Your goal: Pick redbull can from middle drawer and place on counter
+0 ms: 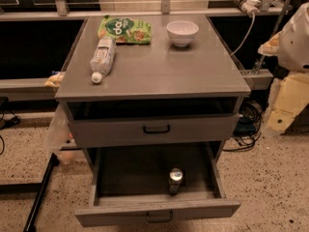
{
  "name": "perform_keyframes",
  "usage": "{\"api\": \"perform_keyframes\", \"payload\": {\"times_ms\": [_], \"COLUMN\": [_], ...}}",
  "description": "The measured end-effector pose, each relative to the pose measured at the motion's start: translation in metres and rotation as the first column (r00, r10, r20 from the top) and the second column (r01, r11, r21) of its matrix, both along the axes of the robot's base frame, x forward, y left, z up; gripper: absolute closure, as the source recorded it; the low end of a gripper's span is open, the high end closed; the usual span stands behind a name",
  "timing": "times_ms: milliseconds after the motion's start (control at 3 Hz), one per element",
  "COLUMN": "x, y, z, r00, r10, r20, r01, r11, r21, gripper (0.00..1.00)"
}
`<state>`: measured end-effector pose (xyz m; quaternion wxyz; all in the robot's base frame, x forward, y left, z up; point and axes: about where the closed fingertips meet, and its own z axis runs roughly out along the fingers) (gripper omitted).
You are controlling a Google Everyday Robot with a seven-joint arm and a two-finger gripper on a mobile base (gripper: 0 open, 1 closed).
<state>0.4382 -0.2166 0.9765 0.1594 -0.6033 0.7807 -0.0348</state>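
The redbull can stands upright in the middle drawer, near the front and a little right of centre. The drawer is pulled wide open, and its black bar handle shows at the bottom of the view. The grey counter tops the cabinet. The gripper is in view. Its pale fingers show at the right edge, well away from the can.
On the counter lie a plastic bottle on its side, a green snack bag and a white bowl. The drawer above is slightly open. Cables lie on the speckled floor at the right, and a black pole stands at the left.
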Motion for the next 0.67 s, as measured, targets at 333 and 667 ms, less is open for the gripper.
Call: {"api": "perform_keyframes", "payload": {"times_ms": [333, 667], "x": [0.000, 0.002], "y": [0.000, 0.002], "z": [0.000, -0.011], "r00": [1.0000, 1.0000], "r10": [0.000, 0.003], "r20": [0.000, 0.008], "r01": [0.000, -0.003], "r11": [1.000, 1.000], "r21": [0.000, 0.011], "gripper": [0.00, 0.18]}}
